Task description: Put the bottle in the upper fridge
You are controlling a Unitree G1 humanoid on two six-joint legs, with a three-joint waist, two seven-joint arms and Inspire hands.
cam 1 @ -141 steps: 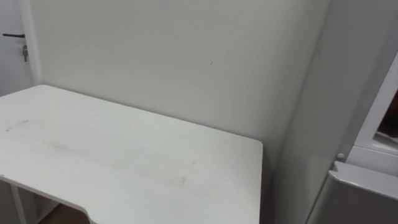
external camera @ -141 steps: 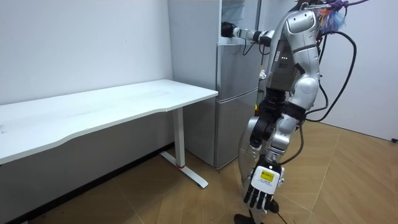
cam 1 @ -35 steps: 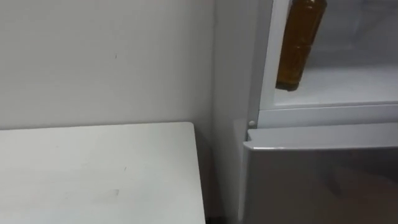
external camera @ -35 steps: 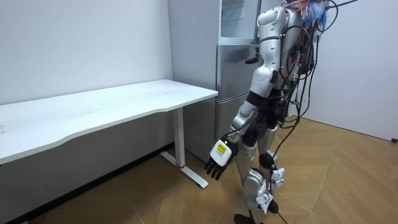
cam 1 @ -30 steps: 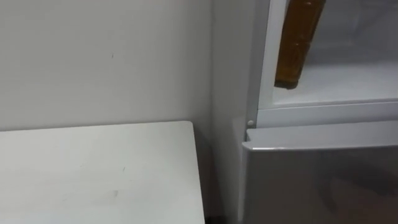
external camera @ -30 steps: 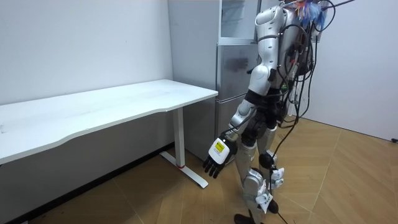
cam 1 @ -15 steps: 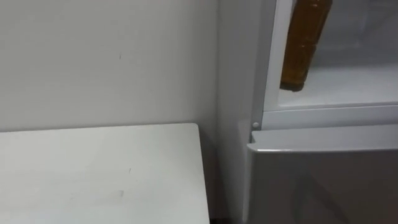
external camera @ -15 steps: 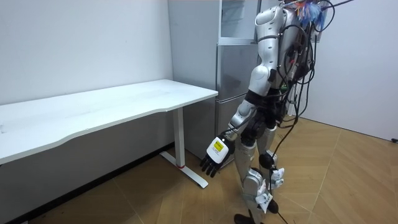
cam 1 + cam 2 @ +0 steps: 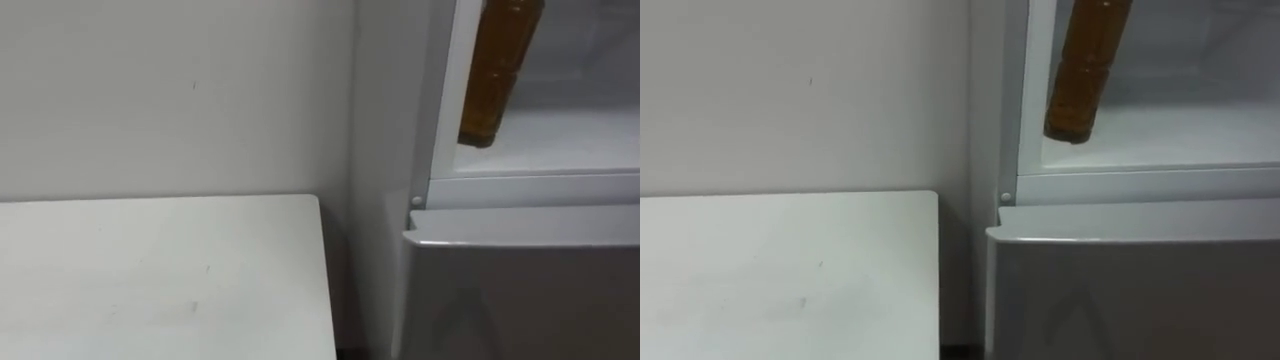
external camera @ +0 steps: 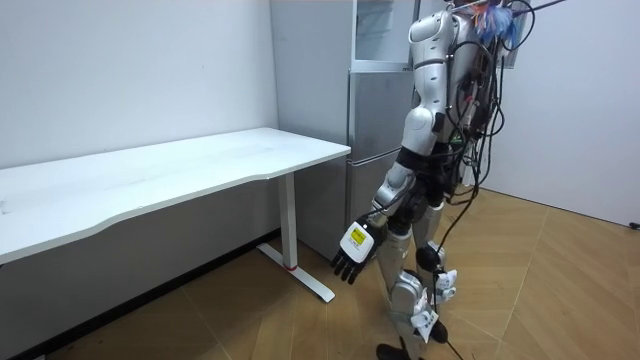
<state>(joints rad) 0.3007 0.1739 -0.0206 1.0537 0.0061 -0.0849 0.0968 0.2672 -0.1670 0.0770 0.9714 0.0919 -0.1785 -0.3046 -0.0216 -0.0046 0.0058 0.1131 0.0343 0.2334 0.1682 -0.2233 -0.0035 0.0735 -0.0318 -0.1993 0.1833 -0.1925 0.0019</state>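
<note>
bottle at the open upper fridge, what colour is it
Amber brown. The bottle shows best in the left eye view.

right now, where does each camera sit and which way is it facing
Left eye view: on the robot's head, facing the wall corner; table lower left, fridge right, bottle at the open upper compartment, its top cut off.
Right eye view: just beside it, same aim, same three things.
Room view: stands off in the room, sees the robot from the shoulders down at the fridge, left hand hanging low, fingers relaxed.
Shared: all three see table and fridge; both eyes see the bottle.
</note>
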